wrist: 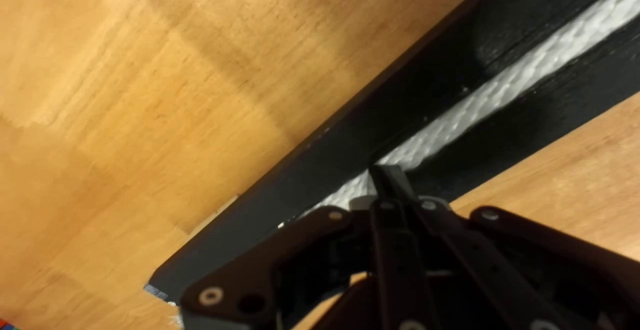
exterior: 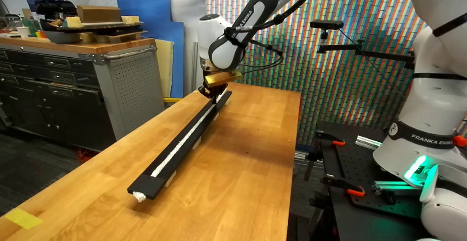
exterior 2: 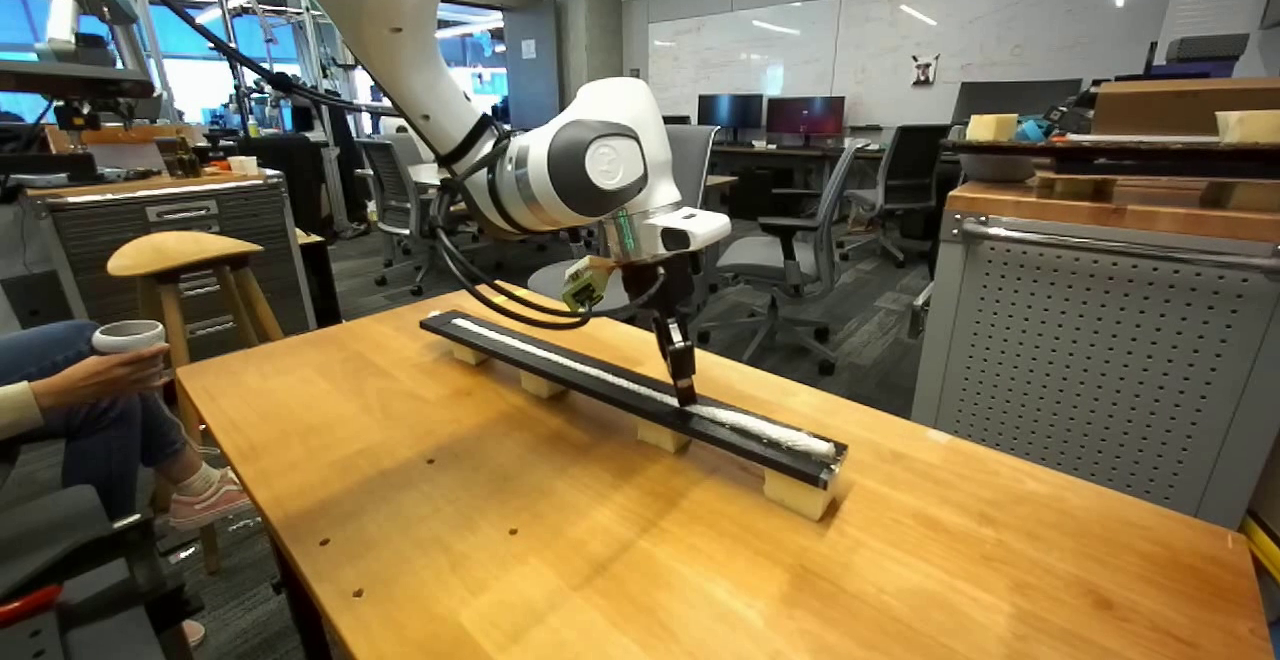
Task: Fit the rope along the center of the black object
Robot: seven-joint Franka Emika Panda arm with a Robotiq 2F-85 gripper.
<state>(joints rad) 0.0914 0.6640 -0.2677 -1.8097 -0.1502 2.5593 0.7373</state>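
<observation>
The black rail (exterior: 191,142) lies along the wooden table, raised on small blocks; it also shows in an exterior view (exterior 2: 600,395) and the wrist view (wrist: 410,100). The white rope (exterior: 182,144) runs along its centre groove. A frayed rope end sticks out below the rail's near end. In an exterior view the rope (exterior 2: 770,430) looks thicker and higher between the gripper and the right end. My gripper (exterior: 214,101), also in an exterior view (exterior 2: 686,400), points down at the groove. In the wrist view its fingertips (wrist: 387,167) are together on the rope, with rope on both sides.
Wooden blocks (exterior 2: 797,493) hold the rail above the table (exterior 2: 450,500). Yellow tape (exterior: 23,218) is near a table corner. A grey tool cart (exterior: 133,84) stands beyond the table. A person holding a white cup (exterior 2: 128,336) sits at the table's side.
</observation>
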